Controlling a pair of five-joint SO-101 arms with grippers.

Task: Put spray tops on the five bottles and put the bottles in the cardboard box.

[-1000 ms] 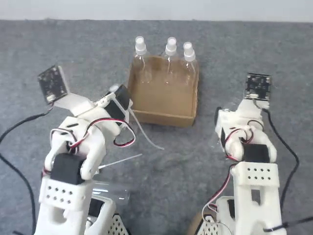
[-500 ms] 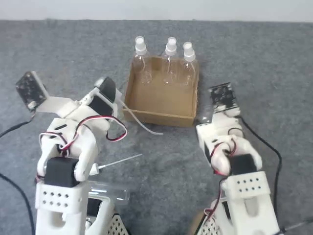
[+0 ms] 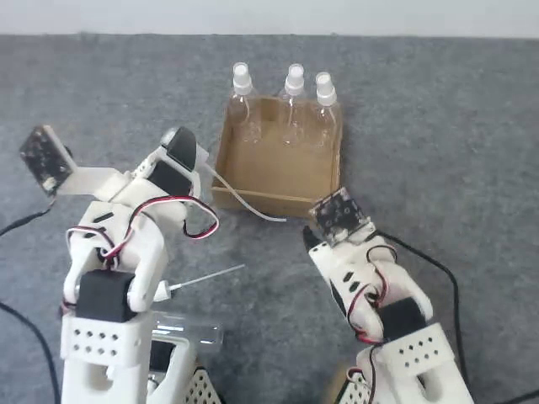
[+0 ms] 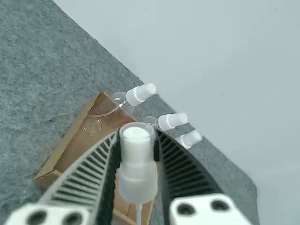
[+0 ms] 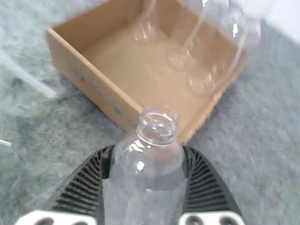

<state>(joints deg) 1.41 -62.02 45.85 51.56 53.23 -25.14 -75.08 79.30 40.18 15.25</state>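
My left gripper (image 4: 137, 138) is shut on a white spray top (image 4: 137, 161), held upright, with the cardboard box (image 4: 70, 145) beyond it. In the high view the top's thin dip tube (image 3: 246, 204) slants across the front edge of the box (image 3: 278, 200). My right gripper (image 5: 147, 154) is shut on a clear open-necked bottle (image 5: 149, 154), just short of the box's near wall (image 5: 89, 79). Three capped bottles (image 3: 291, 101) stand along the box's far side.
Another clear bottle (image 3: 189, 330) lies on the grey carpet beside the left arm's base. A loose spray top with its tube (image 3: 202, 277) lies in front of it. The right arm's wrist camera (image 3: 340, 215) sits close to the box's front right corner.
The right arm has swung left with its bottle, from the right side to the box's front. The left arm turned left and the dip tube shifted slightly toward the box front.
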